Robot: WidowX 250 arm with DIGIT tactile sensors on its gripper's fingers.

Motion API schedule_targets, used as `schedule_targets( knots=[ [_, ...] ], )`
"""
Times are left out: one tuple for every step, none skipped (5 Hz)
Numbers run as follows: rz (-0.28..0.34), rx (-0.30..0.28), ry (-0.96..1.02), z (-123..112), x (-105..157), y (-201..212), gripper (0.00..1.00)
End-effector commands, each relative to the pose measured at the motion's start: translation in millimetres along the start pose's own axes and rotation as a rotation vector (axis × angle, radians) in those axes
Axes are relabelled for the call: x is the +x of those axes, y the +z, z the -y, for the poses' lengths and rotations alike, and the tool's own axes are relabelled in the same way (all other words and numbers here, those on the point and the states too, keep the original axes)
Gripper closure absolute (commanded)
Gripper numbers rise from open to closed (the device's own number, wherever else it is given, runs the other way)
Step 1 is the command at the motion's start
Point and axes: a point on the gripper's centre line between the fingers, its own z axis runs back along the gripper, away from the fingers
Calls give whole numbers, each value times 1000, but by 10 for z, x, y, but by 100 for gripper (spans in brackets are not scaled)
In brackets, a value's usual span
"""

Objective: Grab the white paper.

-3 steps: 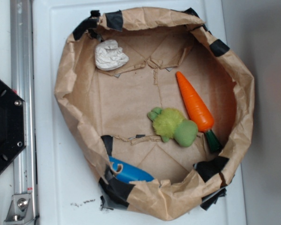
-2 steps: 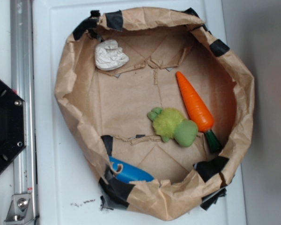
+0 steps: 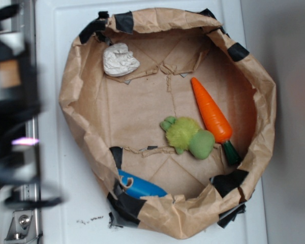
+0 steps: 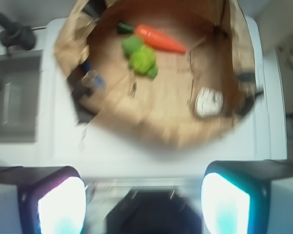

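The white paper (image 3: 120, 60), a small crumpled wad, lies inside the brown paper bag (image 3: 71, 96) near its upper left wall. In the wrist view the white paper (image 4: 208, 102) shows blurred at the bag's right side. My gripper (image 4: 143, 204) hangs over the black base and metal rail outside the bag, well short of the paper. Its two fingers (image 4: 61, 204) stand wide apart with nothing between them. In the exterior view the arm is a dark blur (image 3: 12, 101) at the left edge, left of the bag.
An orange carrot (image 3: 211, 113), a green plush toy (image 3: 189, 135) and a blue object (image 3: 140, 188) also lie in the bag. A metal rail (image 3: 24, 213) runs down the left side. The black base (image 4: 151, 214) lies below the gripper.
The arm has swept into the exterior view at the left edge, blurred with motion and covering the black base and rail. Nothing inside the bag has moved.
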Motion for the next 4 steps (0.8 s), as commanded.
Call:
schedule_targets(
  knots=[
    [-47, 85, -142, -222, 677, -590, 0],
    [-168, 140, -305, -285, 661, -1120, 0],
    [-236, 157, -392, -386, 568, -1536, 0],
    [-235, 168, -473, -487, 422, -1658, 0]
  ],
)
